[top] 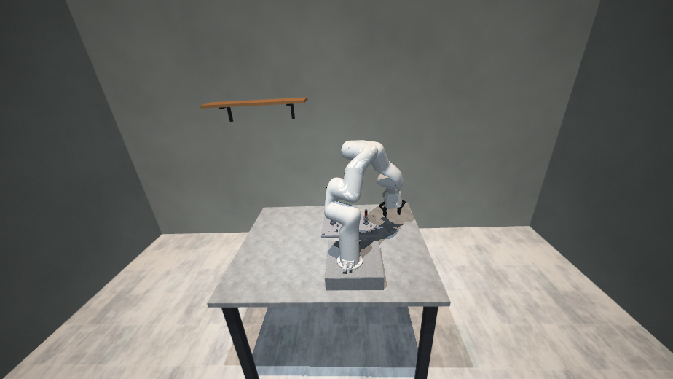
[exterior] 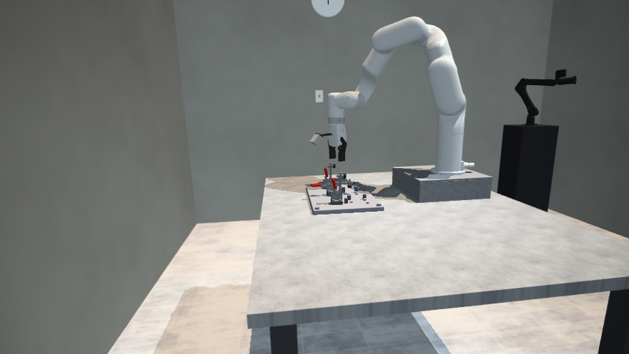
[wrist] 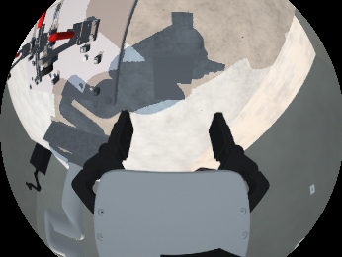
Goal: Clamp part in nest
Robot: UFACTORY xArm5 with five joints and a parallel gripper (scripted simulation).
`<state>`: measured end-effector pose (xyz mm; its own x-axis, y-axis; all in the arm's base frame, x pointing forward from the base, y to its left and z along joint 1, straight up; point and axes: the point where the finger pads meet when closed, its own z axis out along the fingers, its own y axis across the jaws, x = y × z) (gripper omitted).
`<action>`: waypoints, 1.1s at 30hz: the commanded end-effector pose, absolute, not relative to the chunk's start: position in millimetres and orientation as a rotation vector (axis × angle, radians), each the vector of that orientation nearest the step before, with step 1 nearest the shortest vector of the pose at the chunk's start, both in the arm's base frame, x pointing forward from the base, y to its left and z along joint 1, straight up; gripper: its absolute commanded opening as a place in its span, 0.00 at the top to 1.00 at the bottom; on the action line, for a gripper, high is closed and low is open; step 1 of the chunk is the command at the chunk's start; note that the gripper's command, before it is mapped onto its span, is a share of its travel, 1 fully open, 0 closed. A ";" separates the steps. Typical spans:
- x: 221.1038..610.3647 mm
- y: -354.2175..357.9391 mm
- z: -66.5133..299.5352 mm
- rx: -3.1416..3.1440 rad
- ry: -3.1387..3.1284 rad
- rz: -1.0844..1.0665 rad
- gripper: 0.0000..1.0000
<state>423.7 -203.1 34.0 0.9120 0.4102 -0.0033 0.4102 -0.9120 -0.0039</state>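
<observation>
The grey fixture plate [exterior: 352,205] [top: 328,229] [wrist: 126,4] lies on the table and carries three nests with red-handled clamps. One handle [exterior: 325,171] stands up, one [exterior: 334,183] is tilted, and one [exterior: 316,184] [wrist: 60,36] lies flat. My gripper [exterior: 337,154] [top: 391,211] [wrist: 171,120] is open and empty. It hangs above the table beyond the plate's far side. In the wrist view a pale blue-grey patch [wrist: 134,56] lies against the plate's edge; I cannot tell whether it is the part. The top and exterior views do not show the part clearly.
The arm stands on a grey base block [exterior: 440,186] [top: 352,283] on the table [exterior: 418,246] [top: 282,264]. The arm's dark shadow falls beside the plate. A black pedestal [exterior: 527,163] with a small black arm stands off the table. A wooden shelf [top: 254,102] hangs on the wall.
</observation>
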 end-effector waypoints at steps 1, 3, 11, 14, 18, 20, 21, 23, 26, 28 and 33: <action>426.2 -204.4 13.5 -3.072 -0.659 0.000 0.00; 426.2 -204.4 4.6 -3.072 -0.659 0.000 0.00; 426.1 -204.5 -15.7 -3.072 -0.659 0.000 0.00; 426.1 -204.5 -22.3 -3.072 -0.659 0.000 0.00; 426.1 -204.5 -27.5 -3.072 -0.659 0.000 0.00; 426.1 -204.5 -28.8 -3.072 -0.659 0.000 0.00; 426.1 -204.5 -29.2 -3.072 -0.659 0.000 0.00; 426.1 -204.5 -29.2 -3.072 -0.659 0.000 0.00; 426.1 -204.5 -29.6 -3.072 -0.659 0.000 0.00; 426.1 -204.5 -29.6 -3.072 -0.659 0.000 0.00; 426.1 -204.5 -29.6 -3.072 -0.659 0.000 0.00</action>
<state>424.9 -203.9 -30.8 0.9120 0.4102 -0.0022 0.4102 -0.9120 -0.0026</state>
